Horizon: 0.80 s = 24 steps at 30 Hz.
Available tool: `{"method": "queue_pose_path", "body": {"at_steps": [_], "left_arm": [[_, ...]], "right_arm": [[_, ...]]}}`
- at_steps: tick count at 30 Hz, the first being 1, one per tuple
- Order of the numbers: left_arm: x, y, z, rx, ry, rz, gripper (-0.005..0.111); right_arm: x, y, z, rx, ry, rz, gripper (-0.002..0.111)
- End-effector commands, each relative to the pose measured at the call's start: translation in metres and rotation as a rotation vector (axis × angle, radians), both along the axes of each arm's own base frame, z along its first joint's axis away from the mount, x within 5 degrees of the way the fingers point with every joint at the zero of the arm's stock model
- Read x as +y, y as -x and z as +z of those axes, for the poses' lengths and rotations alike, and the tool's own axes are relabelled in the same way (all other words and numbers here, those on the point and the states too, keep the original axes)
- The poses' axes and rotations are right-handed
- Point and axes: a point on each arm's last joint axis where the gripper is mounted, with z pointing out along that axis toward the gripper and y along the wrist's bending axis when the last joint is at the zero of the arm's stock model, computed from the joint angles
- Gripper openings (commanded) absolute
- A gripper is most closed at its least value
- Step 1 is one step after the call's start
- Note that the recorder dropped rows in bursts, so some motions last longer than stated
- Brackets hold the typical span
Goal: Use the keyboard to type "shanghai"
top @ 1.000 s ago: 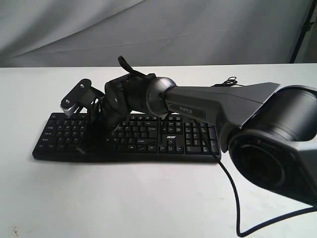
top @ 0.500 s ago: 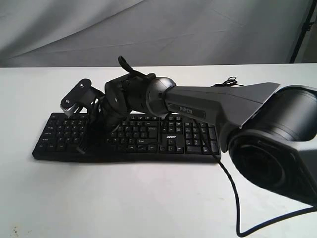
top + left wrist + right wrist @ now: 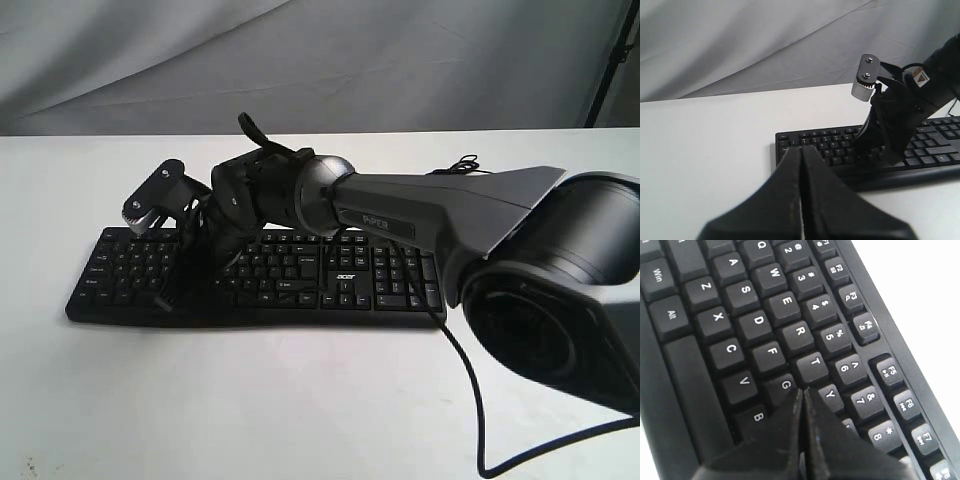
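White desk [image 3: 250, 400], with the bulky base of the right arm [image 3: 560, 300] at its near right corner. Further in, black keyboard [image 3: 385, 275] lying flat across mid-desk: long axis parallel to the near edge, space-bar side toward that edge, number pad toward the right edge. Over the left half of the letter block, right hand [image 3: 168, 295], reaching across from the right-edge side, fingers [image 3: 775, 440] clenched together on nothing and so forming one blunt stylus. In the right wrist view, right hand [image 3: 802, 391] with its tip at the border of G [image 3: 785, 385] and Y [image 3: 832, 395], H probably hidden beneath the fingers; actual contact with any key not determinable. Off the keyboard's left end, with bare desk between, left hand [image 3: 801, 150], likewise clenched and empty, out of the exterior view. Nearer to the letters: right hand, directly above them. Judged requirement for the coming keystroke: short travel along the long axis within the home row and its neighbours, then a straight press down. Beyond the far edge, grey cloth backdrop [image 3: 300, 60].
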Motion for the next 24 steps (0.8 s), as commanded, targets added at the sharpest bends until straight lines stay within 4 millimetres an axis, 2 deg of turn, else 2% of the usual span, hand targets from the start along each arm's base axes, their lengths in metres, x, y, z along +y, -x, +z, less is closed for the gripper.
{"method": "queue_pose_path", "body": {"at_steps": [1, 6, 9, 13, 16, 20, 24], "left_arm": [[0.0, 0.0, -0.001, -0.004, 0.003, -0.003, 0.0], [0.0, 0.0, -0.001, -0.004, 0.003, -0.003, 0.0], [0.0, 0.0, -0.001, -0.004, 0.003, -0.003, 0.0], [0.0, 0.0, -0.001, -0.004, 0.003, -0.003, 0.0], [0.0, 0.0, -0.001, -0.004, 0.003, -0.003, 0.0], [0.0, 0.0, -0.001, -0.004, 0.003, -0.003, 0.0], [0.0, 0.0, -0.001, -0.004, 0.003, -0.003, 0.0]], "right_arm": [[0.0, 0.003, -0.002, 0.016, 0.014, 0.003, 0.0], [0.0, 0.001, 0.002, -0.005, 0.003, 0.004, 0.0], [0.004, 0.004, 0.018, -0.045, -0.027, 0.015, 0.0], [0.02, 0.01, 0.043, -0.112, -0.081, 0.058, 0.0], [0.036, 0.013, 0.053, -0.142, -0.125, 0.082, 0.0], [0.056, 0.015, 0.044, -0.13, -0.162, 0.113, 0.0], [0.065, 0.015, 0.029, -0.136, -0.187, 0.133, 0.0]]}}
